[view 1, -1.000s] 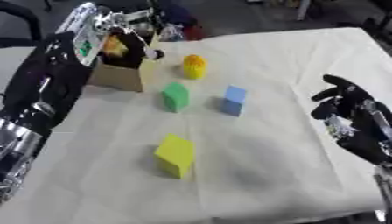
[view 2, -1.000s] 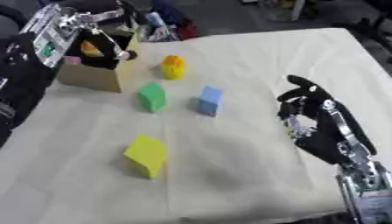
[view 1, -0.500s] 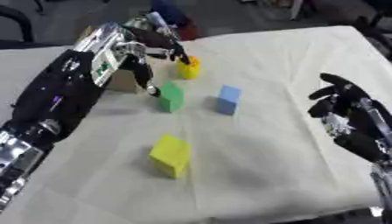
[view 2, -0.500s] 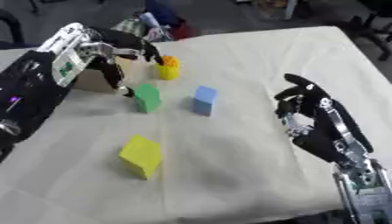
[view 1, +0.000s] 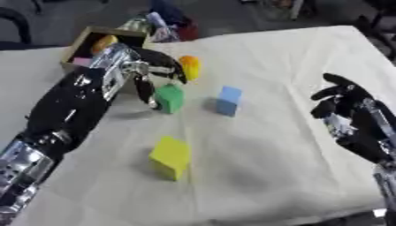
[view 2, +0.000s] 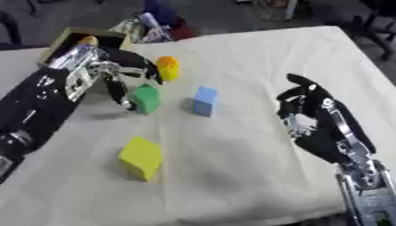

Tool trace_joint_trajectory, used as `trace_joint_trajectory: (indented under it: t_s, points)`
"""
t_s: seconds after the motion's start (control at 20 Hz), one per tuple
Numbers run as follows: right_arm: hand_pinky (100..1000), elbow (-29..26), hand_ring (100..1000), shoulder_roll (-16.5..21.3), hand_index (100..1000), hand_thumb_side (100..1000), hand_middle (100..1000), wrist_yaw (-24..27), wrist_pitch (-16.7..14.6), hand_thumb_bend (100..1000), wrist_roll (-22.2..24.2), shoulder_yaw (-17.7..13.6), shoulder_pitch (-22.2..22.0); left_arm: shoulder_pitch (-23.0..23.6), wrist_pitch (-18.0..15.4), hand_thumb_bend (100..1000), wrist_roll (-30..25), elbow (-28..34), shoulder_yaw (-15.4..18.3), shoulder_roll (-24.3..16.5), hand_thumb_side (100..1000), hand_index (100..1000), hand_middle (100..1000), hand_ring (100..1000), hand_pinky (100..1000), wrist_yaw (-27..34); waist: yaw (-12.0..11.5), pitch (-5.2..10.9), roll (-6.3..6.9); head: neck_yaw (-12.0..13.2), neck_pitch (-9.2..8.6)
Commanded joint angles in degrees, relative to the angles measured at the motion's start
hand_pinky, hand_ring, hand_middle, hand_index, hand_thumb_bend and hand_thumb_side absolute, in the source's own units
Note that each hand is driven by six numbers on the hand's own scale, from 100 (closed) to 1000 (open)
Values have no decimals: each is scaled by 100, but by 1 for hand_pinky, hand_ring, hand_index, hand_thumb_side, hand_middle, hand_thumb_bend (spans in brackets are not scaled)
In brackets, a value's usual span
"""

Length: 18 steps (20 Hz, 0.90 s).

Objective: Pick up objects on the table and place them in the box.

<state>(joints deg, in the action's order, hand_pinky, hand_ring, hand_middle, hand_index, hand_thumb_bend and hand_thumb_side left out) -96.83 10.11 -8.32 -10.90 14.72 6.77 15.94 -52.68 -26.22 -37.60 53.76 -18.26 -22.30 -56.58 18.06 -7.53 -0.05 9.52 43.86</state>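
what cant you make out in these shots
- Box contents: both views show only yellow and pink bits; the left hand and its arm cover the rest.
- Green block: whether the left hand's fingers touch it is too blurred to tell.
- Orange thing: its shape is blurred, and partly behind a finger.
- Clutter beyond the table's far edge: blurred.
- Right hand: its forearm is cut off by the bottom edge.

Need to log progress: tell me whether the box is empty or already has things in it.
Not empty. The box holds a yellow-orange thing and something pink; the left hand hides the rest.
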Motion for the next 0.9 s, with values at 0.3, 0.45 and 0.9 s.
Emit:
trace_joint_trajectory:
  t_s: [0.3, 0.45, 0.9]
  points:
    - [562, -98, 562, 2, 922, 455, 637, -3, -9, 100, 5, -23, 88, -39, -362, 403, 156, -262, 146, 110, 100, 769, 665, 664, 770, -461, 45, -7, -3, 24, 25]
    - [562, -94, 563, 1, 922, 456, 637, -5, -8, 100, 1, -28, 75, -98, -306, 333, 271, -86, 271, -28, 100, 594, 467, 486, 663, -427, 10, 13, 3, 10, 25]
    - [562, -59, 563, 28, 922, 454, 637, -20, -2, 100, 3, -34, 13, -497, 962, 333, 830, 687, 1217, -666, 100, 600, 464, 489, 653, -433, -99, 103, 11, -9, 25]
